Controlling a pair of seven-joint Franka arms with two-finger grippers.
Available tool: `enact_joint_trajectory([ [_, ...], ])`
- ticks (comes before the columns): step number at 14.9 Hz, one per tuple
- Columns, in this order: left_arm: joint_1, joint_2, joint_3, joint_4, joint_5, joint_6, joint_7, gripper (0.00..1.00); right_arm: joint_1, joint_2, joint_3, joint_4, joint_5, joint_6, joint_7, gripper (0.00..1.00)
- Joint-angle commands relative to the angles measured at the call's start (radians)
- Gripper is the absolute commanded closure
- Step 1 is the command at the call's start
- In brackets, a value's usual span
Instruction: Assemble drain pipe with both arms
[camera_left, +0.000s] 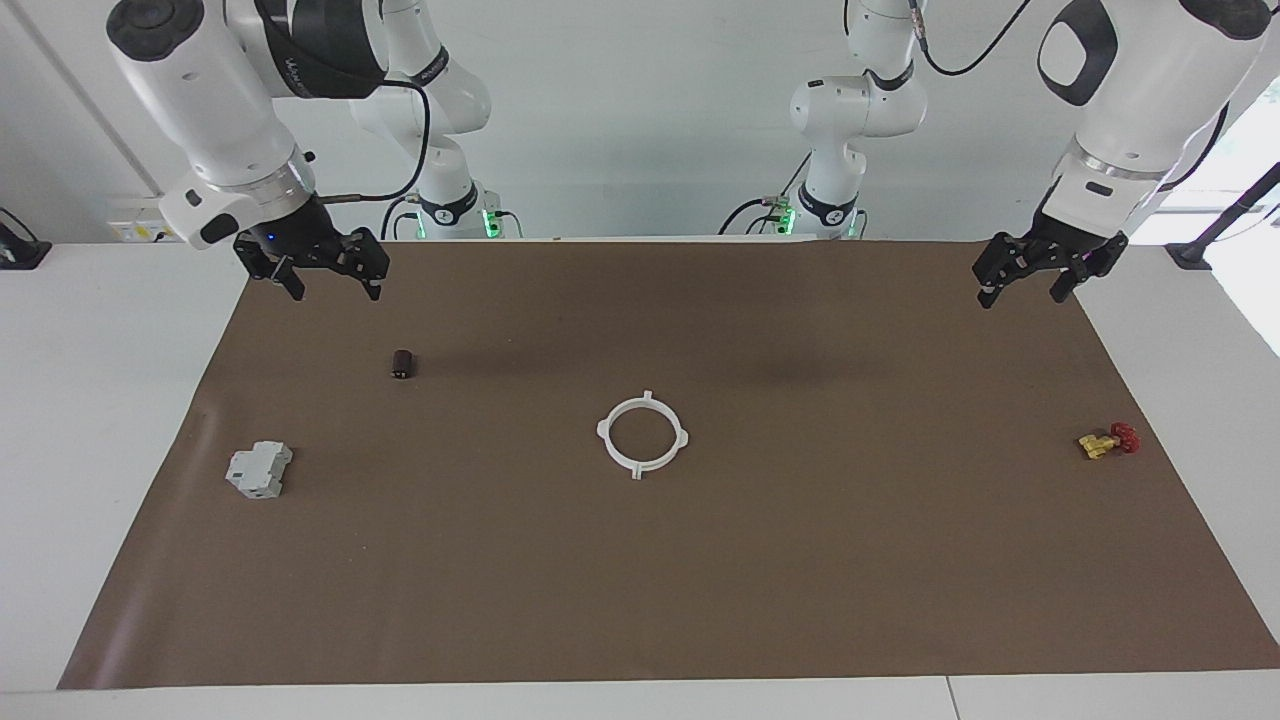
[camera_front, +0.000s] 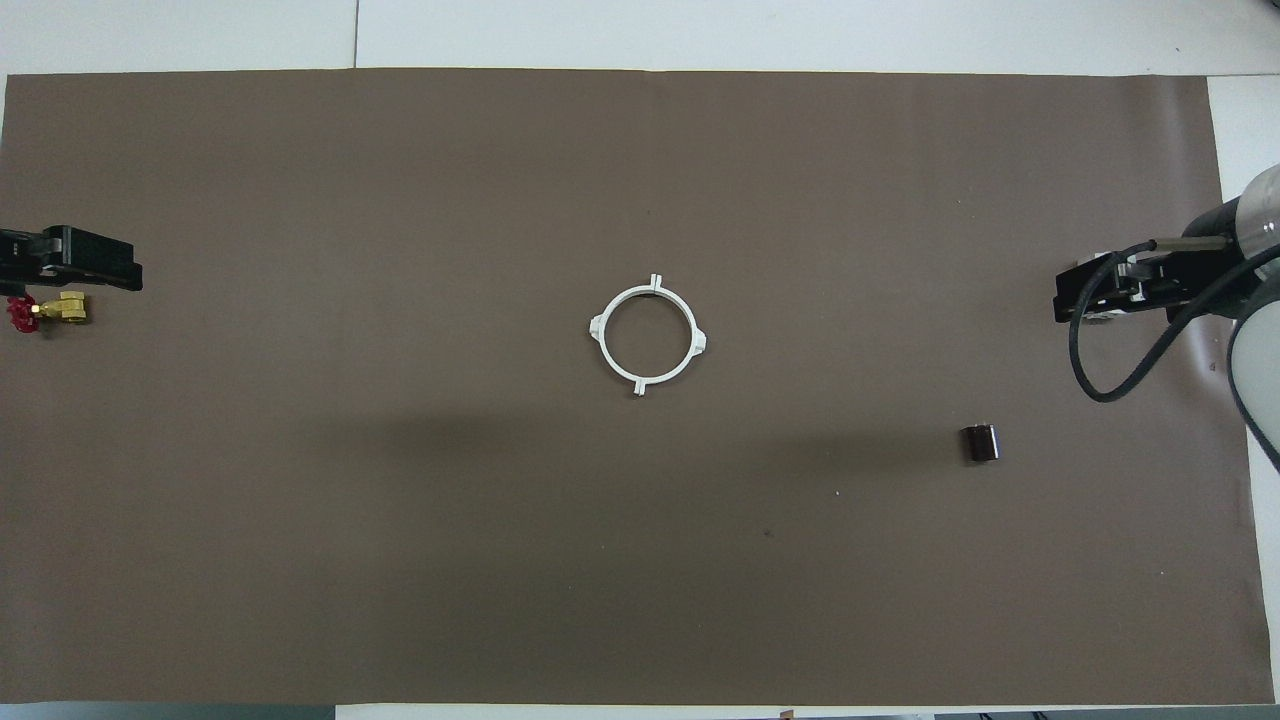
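The drain pipe (camera_left: 604, 428) lies flat at the middle of the brown mat (camera_left: 800, 560). Its two white arcs meet as one four-tabbed ring, which also shows in the overhead view (camera_front: 597, 324). My right gripper (camera_left: 333, 288) hangs open and empty above the mat's edge at the right arm's end, well away from the ring; it also shows in the overhead view (camera_front: 1075, 297). My left gripper (camera_left: 1022, 293) hangs open and empty above the mat's edge at the left arm's end, and shows in the overhead view (camera_front: 100, 265). Neither gripper touches anything.
A small dark cylinder (camera_left: 403, 364) (camera_front: 980, 443) stands on the mat below the right gripper. A grey boxy block (camera_left: 259, 470) lies farther out at that end. A yellow valve with a red knob (camera_left: 1108, 441) (camera_front: 50, 312) lies at the left arm's end.
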Motion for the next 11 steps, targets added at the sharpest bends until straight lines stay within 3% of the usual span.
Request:
enact_joint_trajectory([
  [1,0.029,0.042,-0.001,0.075,-0.015,-0.079,0.021,0.0,-0.03,-0.013,0.004,0.001,0.014,-0.009,-0.026,0.0],
  [11,0.038,-0.008,0.0,-0.017,-0.021,-0.022,0.06,0.0,-0.038,-0.011,0.004,0.027,0.008,-0.017,-0.029,0.0],
])
